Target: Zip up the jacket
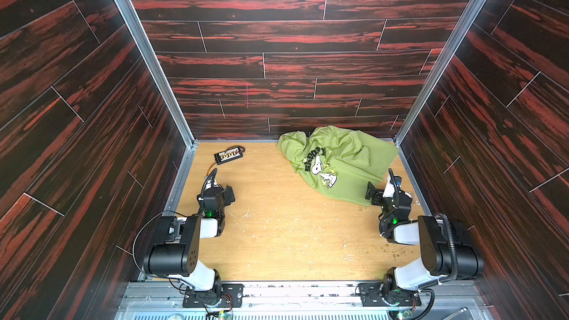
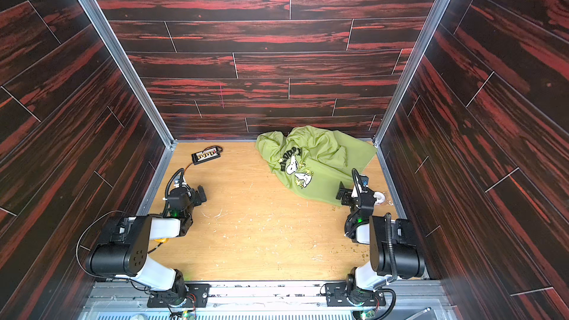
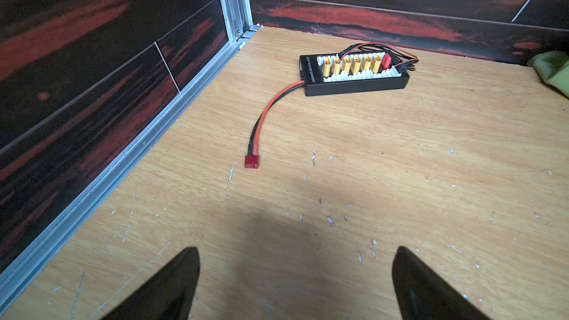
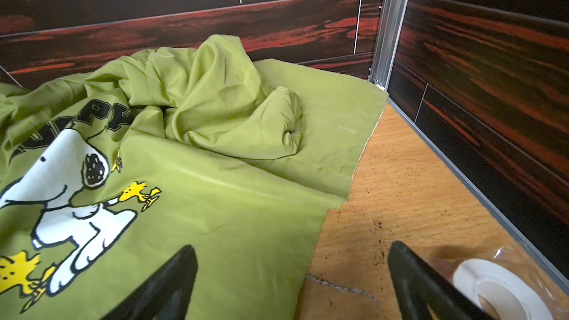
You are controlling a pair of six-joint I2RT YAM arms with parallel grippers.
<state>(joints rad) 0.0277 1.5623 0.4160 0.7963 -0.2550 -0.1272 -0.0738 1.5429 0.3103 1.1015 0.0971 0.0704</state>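
Wood table (image 1: 292, 226), dark plank walls. The jacket (image 1: 338, 161) lies crumpled, print up, at the table's 1 o'clock corner; no zipper is visible. Expect light, limp, slippery cloth, so pinch a hem edge, not the flat panel. Right gripper (image 4: 292, 249), jaws wide, straddles the hem at the jacket's 5 o'clock. Left gripper (image 3: 295, 250), jaws wide, stands well apart at its 8 o'clock.

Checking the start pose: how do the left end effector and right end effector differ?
The left end effector is over bare wooden tabletop; the right end effector is at the edge of the crumpled olive-green fabric jacket. The left end effector faces a black rectangular charging board; the right end effector has a white tape roll beside it. Both are open and empty.
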